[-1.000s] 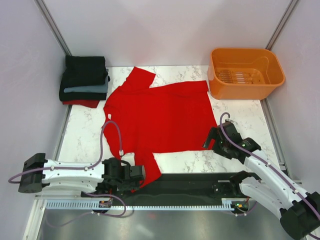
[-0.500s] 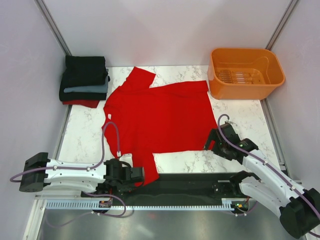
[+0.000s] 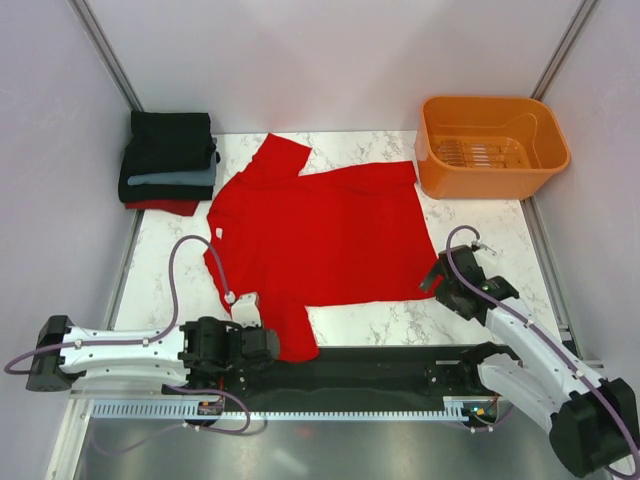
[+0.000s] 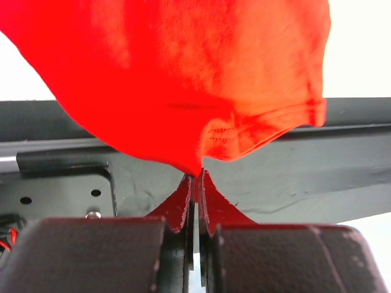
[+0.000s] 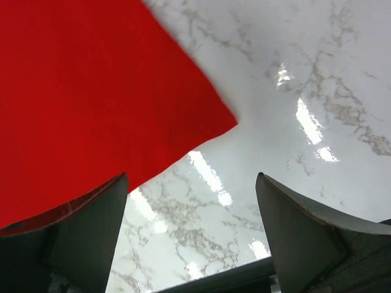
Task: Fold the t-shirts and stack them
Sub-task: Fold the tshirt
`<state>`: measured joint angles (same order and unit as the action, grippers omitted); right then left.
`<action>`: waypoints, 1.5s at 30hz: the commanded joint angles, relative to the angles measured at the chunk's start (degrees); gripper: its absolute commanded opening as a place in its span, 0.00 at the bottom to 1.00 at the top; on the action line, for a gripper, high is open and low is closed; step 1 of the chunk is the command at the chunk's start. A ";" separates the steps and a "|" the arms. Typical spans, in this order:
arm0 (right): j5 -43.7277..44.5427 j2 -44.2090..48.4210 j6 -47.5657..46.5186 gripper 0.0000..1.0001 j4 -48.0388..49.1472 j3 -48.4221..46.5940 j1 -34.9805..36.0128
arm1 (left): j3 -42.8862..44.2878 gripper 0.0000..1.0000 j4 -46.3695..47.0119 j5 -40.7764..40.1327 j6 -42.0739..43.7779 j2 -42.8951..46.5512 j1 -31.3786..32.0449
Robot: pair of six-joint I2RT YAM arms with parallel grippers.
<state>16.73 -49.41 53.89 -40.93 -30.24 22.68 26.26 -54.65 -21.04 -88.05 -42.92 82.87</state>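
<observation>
Room for moving is best on the right of the counter (image 3: 480, 225), where bare marble runs from the red t-shirt (image 3: 320, 235) out to the side wall (image 3: 600, 200). A narrower bare strip lies on the left. The shirt is spread flat across the middle. One sleeve points toward the far edge, and its near-left part reaches the counter's near edge, beside the black base plate (image 3: 390, 370).

My left hand (image 4: 197, 183) sits low at that near edge, clenched tight on a pinch of the shirt's hem. In the wrist view the cloth bunches upward from the closed fingertips (image 4: 183, 198), with the stitched hem just to the right of the grip.

My right hand (image 5: 192, 183) is spread wide and holds nothing. It sits by the shirt's near-right corner, which in the wrist view points into the gap between the two fingers. The left finger (image 5: 79, 226) overlaps the red cloth, but I cannot tell whether it touches. The other finger is over bare marble.

The folded stack (image 3: 168, 160) of black, slate-blue and red shirts sits in the far left corner, close to the spread shirt's sleeve but apart from it. The orange basket (image 3: 490, 150) fills the far right corner, just beside the shirt's far-right corner. Walls close in the counter on the left, right and far sides.
</observation>
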 commanded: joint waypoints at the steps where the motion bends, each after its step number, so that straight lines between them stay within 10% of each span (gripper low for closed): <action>1: -0.98 -2.44 0.00 0.92 4.00 2.11 -4.73 | 0.90 0.02 0.60 -6.47 -0.98 1.17 0.36; 12: -7.59 -15.37 -3.79 0.63 19.92 6.33 -11.52 | -2.79 0.02 1.65 -5.95 -2.04 5.21 0.36; 24: -5.13 -7.83 -3.62 0.01 10.18 5.98 -11.60 | 4.57 0.02 -3.78 -7.79 -0.99 2.93 0.36; 38: -7.76 -5.78 -8.35 0.00 -0.73 -9.04 -11.60 | 28.84 0.02 -21.82 -30.54 8.50 5.29 -0.25; 45: -8.38 -11.76 -11.87 0.00 0.14 -14.32 -11.60 | 30.78 0.02 -3.63 -32.22 40.89 0.40 -2.62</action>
<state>8.69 -59.70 44.64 -40.60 -41.65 11.14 55.18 -67.22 -48.05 -65.32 -38.30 81.87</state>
